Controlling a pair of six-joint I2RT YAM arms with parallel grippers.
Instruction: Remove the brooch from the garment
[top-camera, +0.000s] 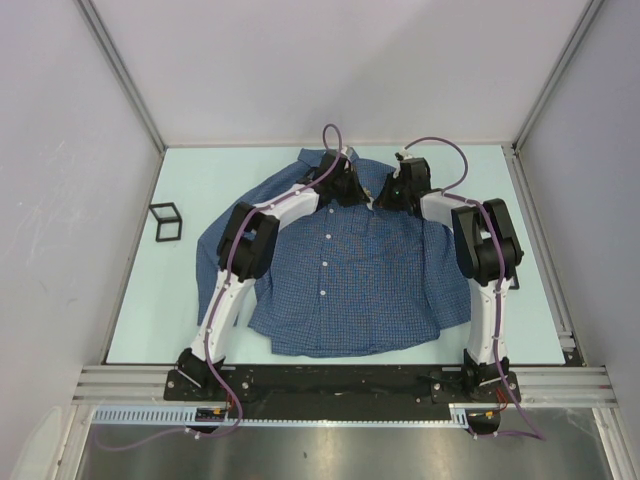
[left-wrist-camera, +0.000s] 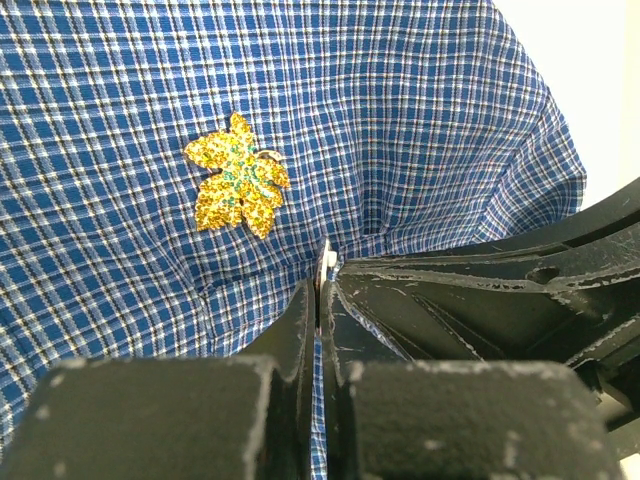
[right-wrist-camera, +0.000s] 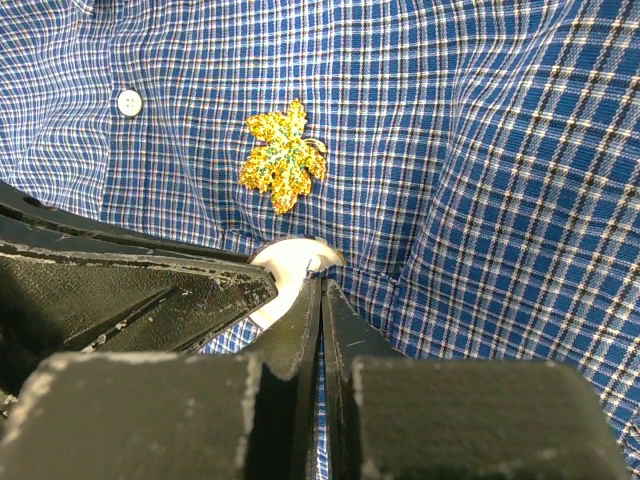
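Pale table (top-camera: 180, 290), checked shirt (top-camera: 350, 280); leaf brooch (left-wrist-camera: 238, 177) axis near-vertical in-frame, tip up. My left gripper (left-wrist-camera: 322, 270) and right gripper (right-wrist-camera: 320, 285) pinch a white disc.

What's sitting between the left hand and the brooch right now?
A white disc at the fingertips, then bare checked shirt, puckered toward the shut left hand. No button or fold covers the brooch. The left wrist view shows it.

Bright, even light, faint shadows; the near fingers (left-wrist-camera: 295, 340) look slightly soft.

Top view overhead, wrist views close, sharing the brooch (left-wrist-camera: 238, 187)
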